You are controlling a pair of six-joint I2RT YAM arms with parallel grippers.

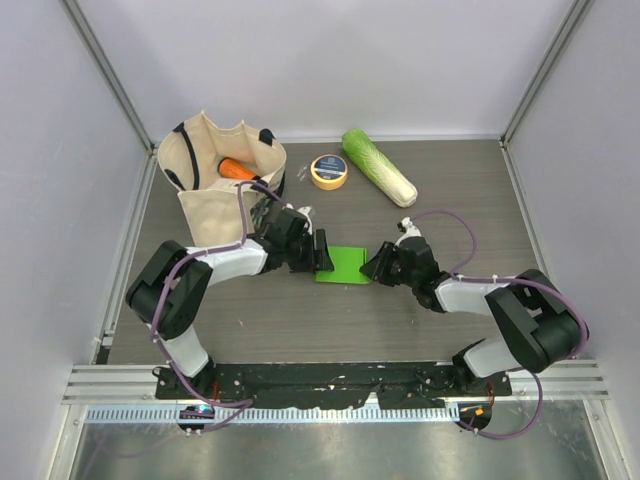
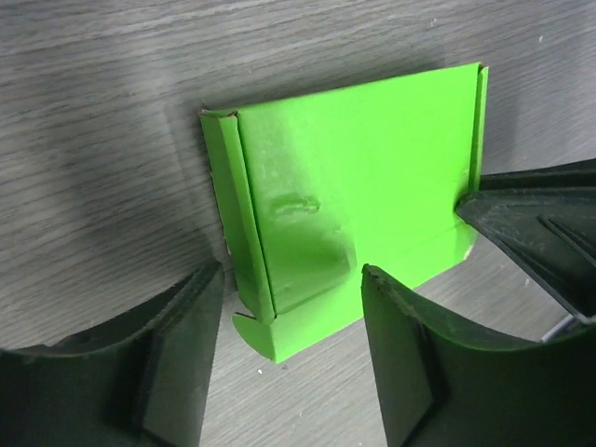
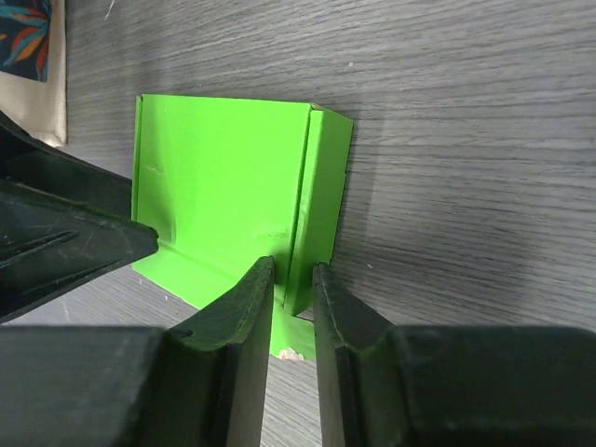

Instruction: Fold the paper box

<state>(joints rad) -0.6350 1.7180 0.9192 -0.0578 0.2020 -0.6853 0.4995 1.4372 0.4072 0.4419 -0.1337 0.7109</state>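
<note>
One bright green paper box (image 1: 342,264) lies flat at the centre of the table (image 1: 470,190), creased, with a narrow flap folded up along one edge. Two arms reach in low from the left and right. The left gripper (image 2: 291,279) is spread at the box's left side, and the right gripper (image 3: 293,270) pinches the raised flap.

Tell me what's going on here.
Two robot arms are folding a green paper box in the middle of the table. The right gripper pinches a raised side flap. The left gripper is open at the box's other side, gripping nothing. The box is not yet closed up.
</note>
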